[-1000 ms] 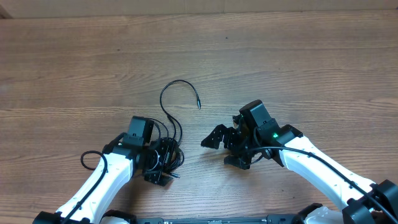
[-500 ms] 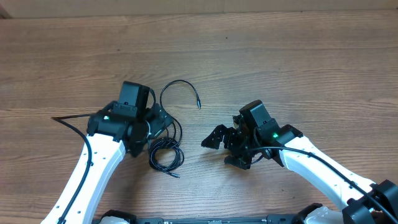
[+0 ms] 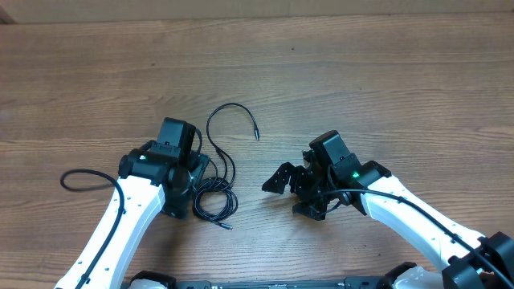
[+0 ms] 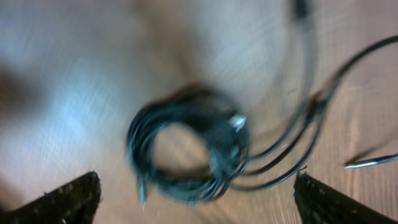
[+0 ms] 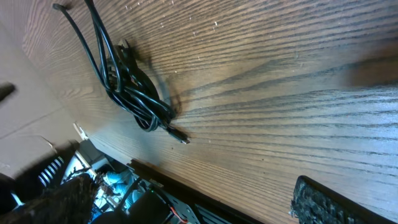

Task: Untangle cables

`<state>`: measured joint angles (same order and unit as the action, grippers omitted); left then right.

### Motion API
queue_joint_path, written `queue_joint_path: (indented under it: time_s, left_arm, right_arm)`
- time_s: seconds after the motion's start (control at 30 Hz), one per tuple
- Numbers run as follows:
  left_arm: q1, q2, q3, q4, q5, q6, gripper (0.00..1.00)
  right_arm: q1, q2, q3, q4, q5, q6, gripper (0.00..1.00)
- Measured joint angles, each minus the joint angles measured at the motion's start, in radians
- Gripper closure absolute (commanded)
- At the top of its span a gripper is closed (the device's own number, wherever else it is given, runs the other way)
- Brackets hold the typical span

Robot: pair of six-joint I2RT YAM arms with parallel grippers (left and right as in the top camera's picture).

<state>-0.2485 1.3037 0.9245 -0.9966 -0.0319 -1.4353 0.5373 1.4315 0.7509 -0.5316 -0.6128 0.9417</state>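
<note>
The cables lie on the wooden table as one small black coil [image 3: 215, 201], with strands running up from it to a loose loop [image 3: 228, 116] that ends in a plug tip [image 3: 256, 136]. My left gripper [image 3: 191, 186] hovers just left of the coil, open and empty. Its wrist view is blurred and shows the coil [image 4: 186, 149] between and ahead of the spread fingers [image 4: 62, 199]. My right gripper [image 3: 291, 195] stands open to the right of the coil, apart from it. In the right wrist view the bundle [image 5: 134, 93] lies well ahead of the gripper [image 5: 196, 205].
A thicker black cable [image 3: 80, 178], fixed to the left arm, loops out over the table on the left. The table's front edge [image 5: 186, 186] lies close below the coil, with dark hardware beneath it. Bare wood stretches across the far half.
My left gripper opened wider and lifted off the coil, swung up and left, and is still raised above the table. The coil stays on the table. The right arm has not moved.
</note>
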Motion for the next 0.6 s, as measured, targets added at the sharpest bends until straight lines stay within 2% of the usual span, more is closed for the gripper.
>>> queue_joint_path:
  time_s: [0.03,0.07,0.13,0.17,0.23,0.37,0.43,0.5,0.6]
  left_arm:
    - [0.000,0.000,0.000,0.021,-0.044,0.075,0.22]
    - [0.000,0.000,0.000,0.034,-0.080,0.145,0.25]
    - [0.000,0.000,0.000,0.043,-0.154,0.321,0.19]
    - [0.000,0.000,0.000,0.041,-0.187,0.409,0.19]
    - [0.000,0.000,0.000,0.037,-0.241,0.579,0.09]
    - [0.000,0.000,0.000,0.053,-0.276,0.784,0.07]
    - [0.000,0.000,0.000,0.098,-0.266,0.922,0.06]
    - [0.000,0.000,0.000,0.133,-0.213,1.114,0.05]
    - [0.000,0.000,0.000,0.114,-0.120,1.343,0.05]
  right_arm:
    - [0.000,0.000,0.000,-0.001,0.000,0.000,0.00]
    - [0.000,0.000,0.000,-0.001,0.000,0.000,0.00]
    - [0.000,0.000,0.000,-0.001,0.003,0.000,0.00]
    - [0.000,0.000,0.000,-0.001,0.006,0.000,0.00]
    - [0.000,0.000,0.000,-0.001,0.018,0.000,0.00]
    - [0.000,0.000,0.000,-0.002,0.027,0.000,0.00]
    - [0.000,0.000,0.000,-0.001,0.031,0.000,0.00]
    - [0.000,0.000,0.000,-0.001,0.042,0.000,0.00]
    - [0.000,0.000,0.000,-0.001,0.052,0.000,0.00]
